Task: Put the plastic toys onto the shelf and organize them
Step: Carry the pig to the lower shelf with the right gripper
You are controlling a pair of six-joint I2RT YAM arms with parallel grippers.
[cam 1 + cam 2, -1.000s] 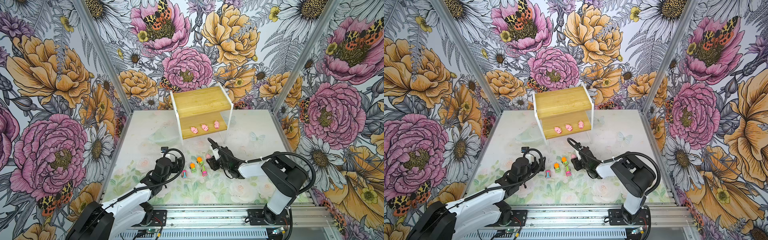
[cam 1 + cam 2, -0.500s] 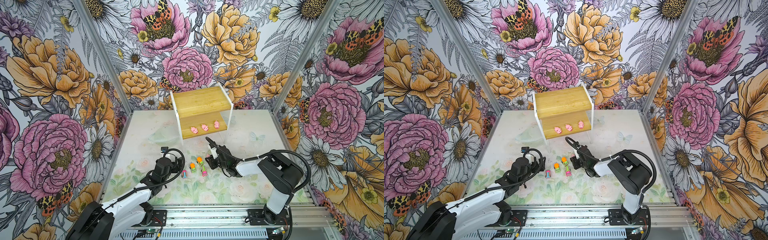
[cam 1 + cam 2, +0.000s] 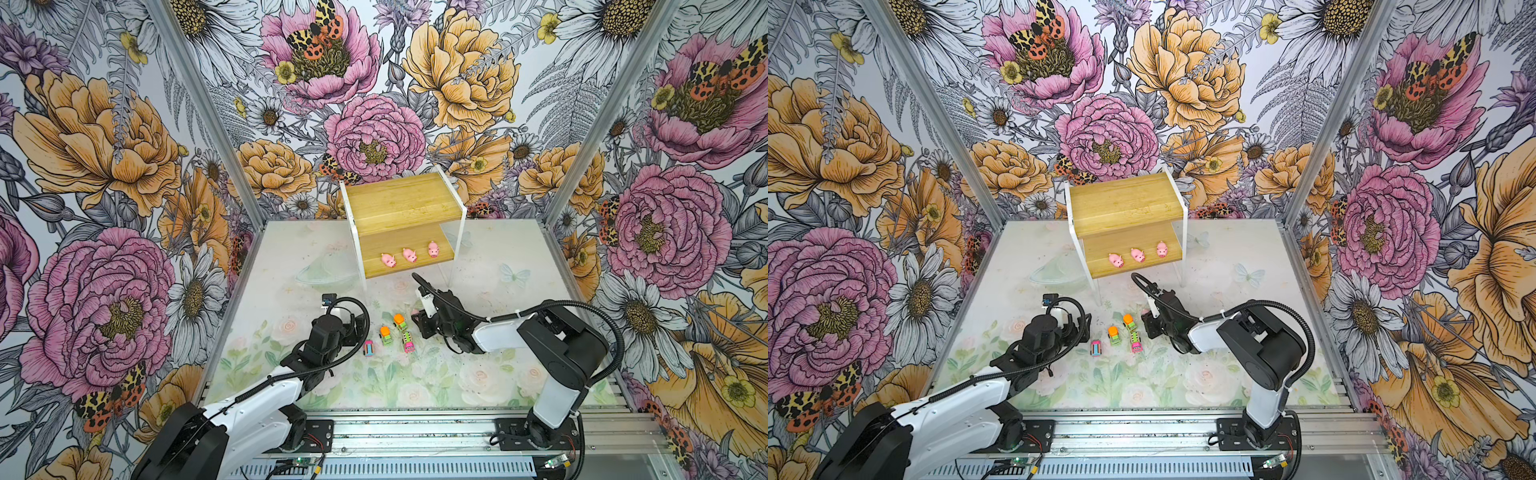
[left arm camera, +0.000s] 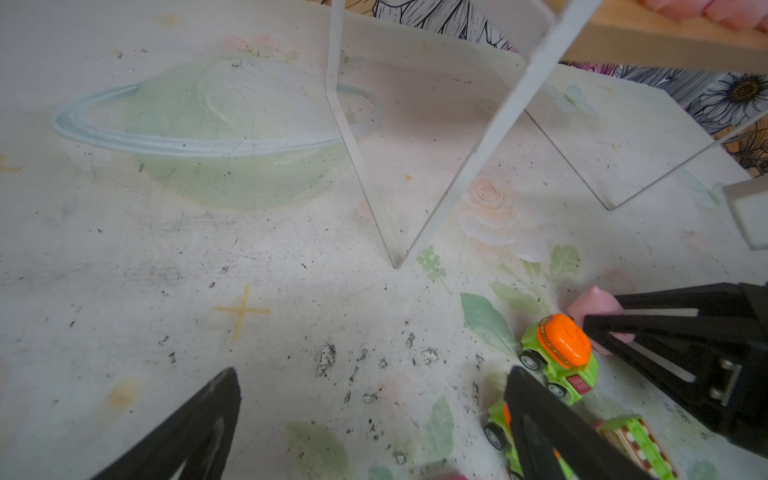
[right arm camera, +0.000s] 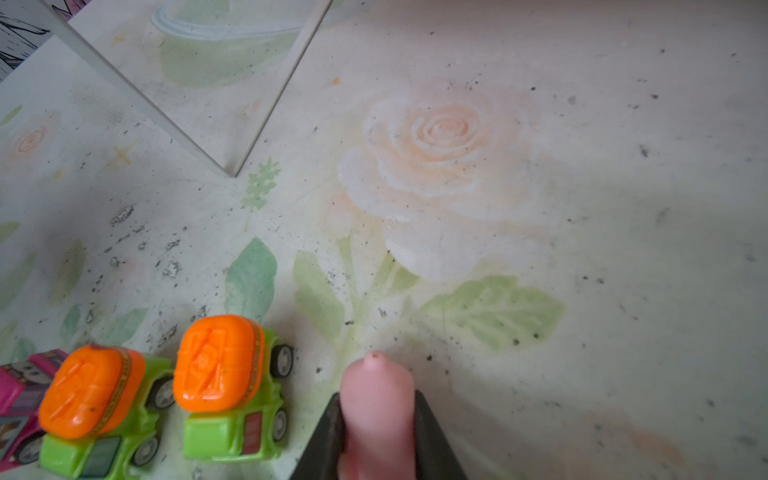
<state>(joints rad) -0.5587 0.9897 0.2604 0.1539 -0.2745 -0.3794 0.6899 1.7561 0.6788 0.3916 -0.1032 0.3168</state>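
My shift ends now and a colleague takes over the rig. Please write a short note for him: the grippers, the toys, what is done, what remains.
Right gripper: jaws shut on the fourth pig, low at the table; whether it is lifted, I cannot tell.
Left gripper: open, empty, beside the vehicles.
Done: three pigs stand in a row on the lower tier of the shelf; the upper tier is bare.
Left: shelve the held pig, then the two green trucks and two striped cars, all on the table between the arms.
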